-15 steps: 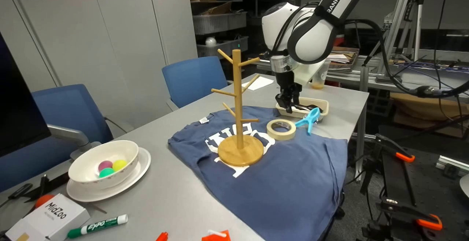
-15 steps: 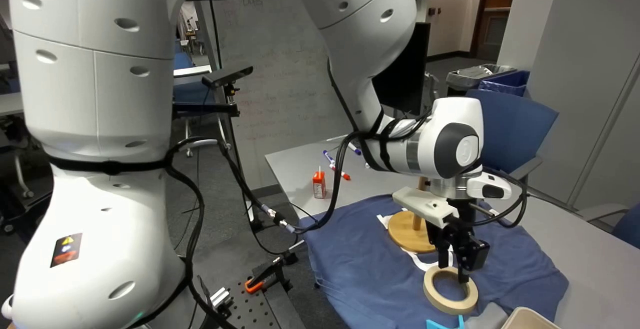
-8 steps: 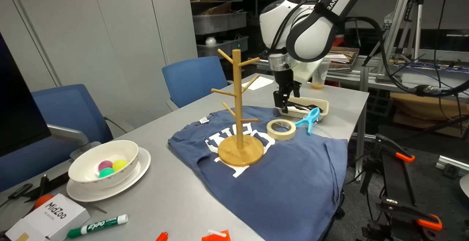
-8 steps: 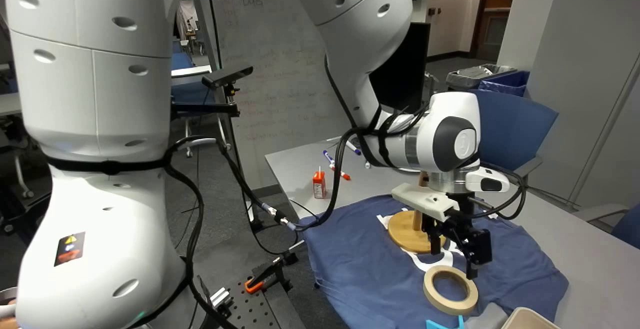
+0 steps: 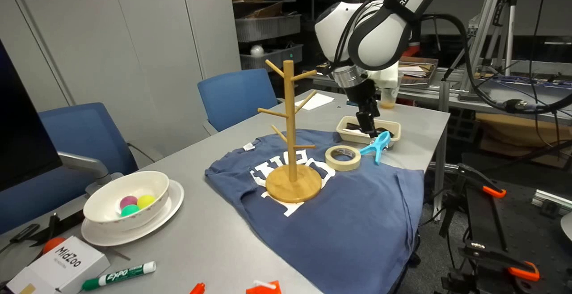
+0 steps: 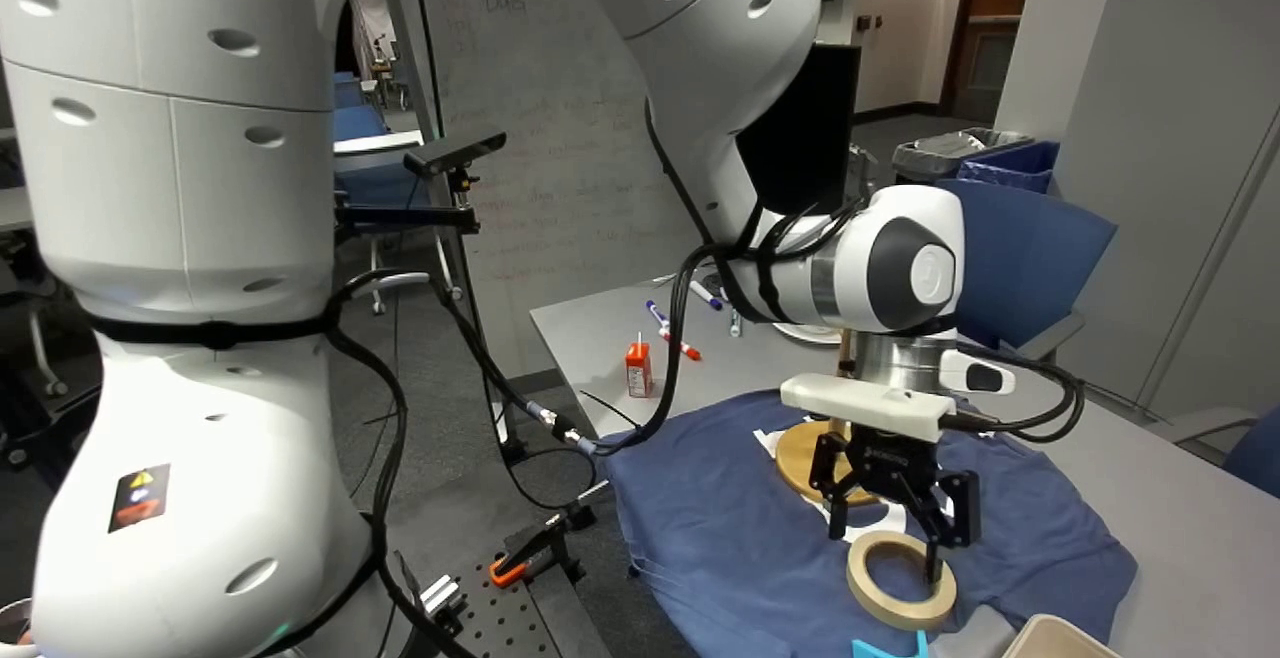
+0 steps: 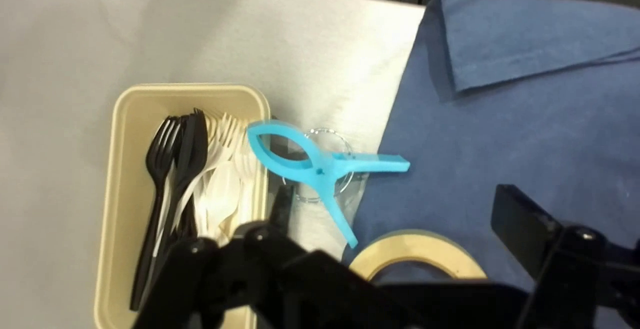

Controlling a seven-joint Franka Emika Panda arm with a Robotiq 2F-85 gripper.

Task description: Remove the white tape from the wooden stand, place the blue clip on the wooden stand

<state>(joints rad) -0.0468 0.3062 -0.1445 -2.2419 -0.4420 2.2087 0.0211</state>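
Note:
The white tape [image 5: 342,165] lies flat on the blue shirt, beside the wooden stand's base; it also shows in an exterior view [image 6: 905,613] and partly in the wrist view [image 7: 415,246]. The blue clip [image 5: 380,144] lies beside the tape, against the cutlery tray; the wrist view shows it whole [image 7: 322,171]. The wooden stand [image 5: 291,119] stands upright on the shirt with bare pegs; my arm hides much of it in an exterior view [image 6: 800,463]. My gripper [image 6: 886,550] is open and empty above the tape and clip, fingers wide apart in the wrist view [image 7: 395,194].
A beige tray [image 7: 115,169] of black and white cutlery touches the clip's looped end. A blue shirt [image 5: 348,222] covers part of the table. A clear cup [image 5: 389,97] stands behind the gripper. A bowl with balls [image 5: 127,222] sits on a plate at the far end.
My gripper has turned and tilted, its fingers now one behind the other in an exterior view, and has shifted toward the clip. The tape, clip and stand have not moved.

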